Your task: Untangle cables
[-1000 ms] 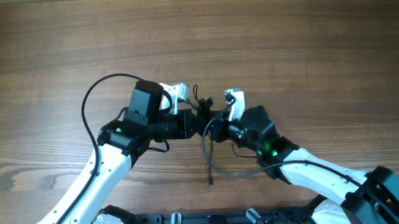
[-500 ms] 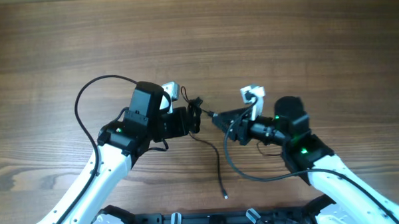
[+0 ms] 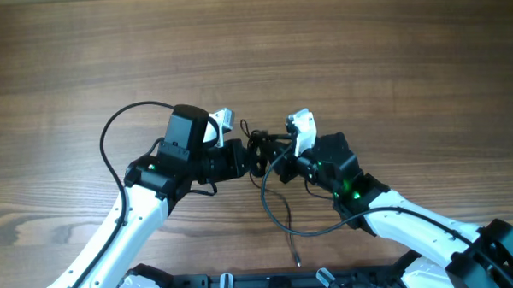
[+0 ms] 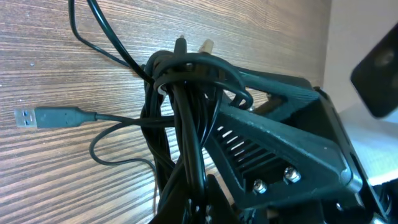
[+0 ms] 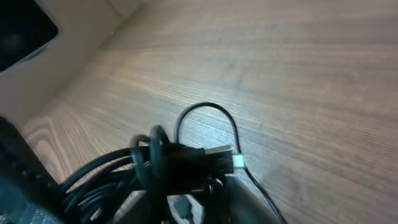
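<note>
Cables (image 3: 258, 149): black tangled bundle, clamped in the closed left gripper (image 3: 247, 155). One loose strand trailing from left gripper toward the near table (image 3: 390, 54) edge, plug end (image 3: 297, 263) well apart. Grey USB plug (image 4: 28, 116) hanging in the air near left gripper. Right gripper (image 3: 278, 156): just right of left gripper, at the bundle; jaws partly open, whether moving not discernible.

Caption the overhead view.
Left gripper and right gripper meet at a black cable bundle; one loose cable trails over the table.
</note>
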Tool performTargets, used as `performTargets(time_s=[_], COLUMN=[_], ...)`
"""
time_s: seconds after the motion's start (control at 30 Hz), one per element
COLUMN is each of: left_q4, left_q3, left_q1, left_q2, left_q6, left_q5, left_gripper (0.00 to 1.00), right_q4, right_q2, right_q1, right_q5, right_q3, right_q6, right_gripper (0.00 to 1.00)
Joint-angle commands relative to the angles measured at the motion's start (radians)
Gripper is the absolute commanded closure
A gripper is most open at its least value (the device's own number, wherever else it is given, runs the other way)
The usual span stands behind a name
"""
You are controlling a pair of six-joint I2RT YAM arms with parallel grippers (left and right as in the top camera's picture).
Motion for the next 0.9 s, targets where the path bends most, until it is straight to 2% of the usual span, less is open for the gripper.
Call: performTargets(time_s=[0.0, 0.1, 0.17, 0.2, 0.3, 0.37, 0.43, 0.5, 0.53, 0.67, 0.73, 0.83, 0.87], left_q4=[0.001, -0.06, -0.107, -0.112, -0.112, -0.112, -0.111, -0.11, -0.11, -0.071, -0.043, -0.018, -0.008], left_q3=[0.004, 0.003, 0.003, 0.003, 0.003, 0.003, 0.003, 0.003, 0.003, 0.003, 0.003, 0.003, 0.003], left_q1=[-0.003, -0.003, -0.003, -0.003, -0.003, -0.021, -0.041, -0.056, -0.055, -0.055, -0.055, -0.055, -0.055], left_q2=[-0.006, -0.006, -0.006, -0.006, -0.006, -0.006, -0.006, -0.006, -0.006, -0.006, -0.006, -0.006, -0.006], left_q6=[0.002, 0.001, 0.001, 0.001, 0.001, 0.001, 0.001, 0.001, 0.0, -0.003, -0.011, -0.024, -0.032], left_q5=[0.031, -0.198, -0.319, -0.322, -0.322, -0.322, -0.322, -0.323, -0.322, -0.323, -0.322, -0.322, -0.32], left_gripper=[0.96, 0.96, 0.96, 0.96, 0.96, 0.96, 0.96, 0.96, 0.96, 0.96, 0.96, 0.96, 0.96], right_q4=[0.02, 0.019, 0.032, 0.053, 0.129, 0.137, 0.132, 0.083, 0.027, -0.235, -0.27, -0.276, -0.288], right_q2=[0.005, -0.064, -0.142, -0.184, -0.235, -0.227, -0.209, -0.171, -0.152, -0.085, -0.082, -0.082, -0.082], right_q1=[-0.001, -0.088, -0.226, -0.323, -0.564, -0.687, -0.746, -0.764, -0.764, -0.764, -0.761, -0.723, -0.683], right_q5=[-0.13, -0.363, -0.533, -0.6, -0.612, -0.554, -0.54, -0.512, -0.472, -0.343, -0.466, -0.696, -0.717], right_q3=[0.005, 0.005, 0.005, 0.005, 0.005, 0.005, 0.005, 0.005, 0.005, 0.005, 0.005, 0.005, 0.005], right_q6=[-0.047, 0.045, 0.111, 0.159, 0.264, 0.434, 0.476, 0.448, 0.434, 0.421, 0.404, 0.288, 0.291], right_gripper=[0.96, 0.95, 0.96, 0.96, 0.96, 0.96, 0.96, 0.95, 0.84, 0.77, 0.52, 0.38, 0.37])
